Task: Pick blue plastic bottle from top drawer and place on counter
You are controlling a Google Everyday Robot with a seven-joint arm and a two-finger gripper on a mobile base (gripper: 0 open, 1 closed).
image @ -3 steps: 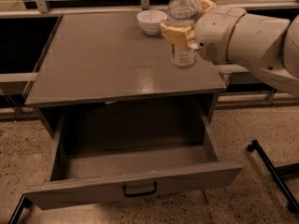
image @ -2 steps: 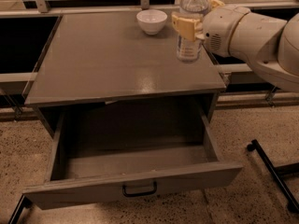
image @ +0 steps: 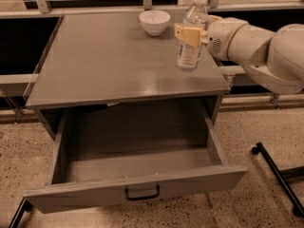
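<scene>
The blue plastic bottle [image: 191,49], clear with a white cap and a pale label, is upright over the right rear of the counter [image: 114,61]. My gripper [image: 194,26] reaches in from the right and is shut around the bottle at label height. One tan finger [image: 188,35] lies across its front and the other behind it. The bottle's base is still above the counter. The top drawer [image: 95,194] is pulled fully out below, and its inside shows nothing in it.
A white bowl [image: 154,22] sits at the back of the counter, left of the bottle. The drawer's black bar handle [image: 141,193] faces front. A black wheeled leg [image: 278,177] crosses the speckled floor at right. A rail runs behind the counter.
The gripper carried the bottle slightly right and back, then lowered it toward the counter. The drawer and the bowl have not moved.
</scene>
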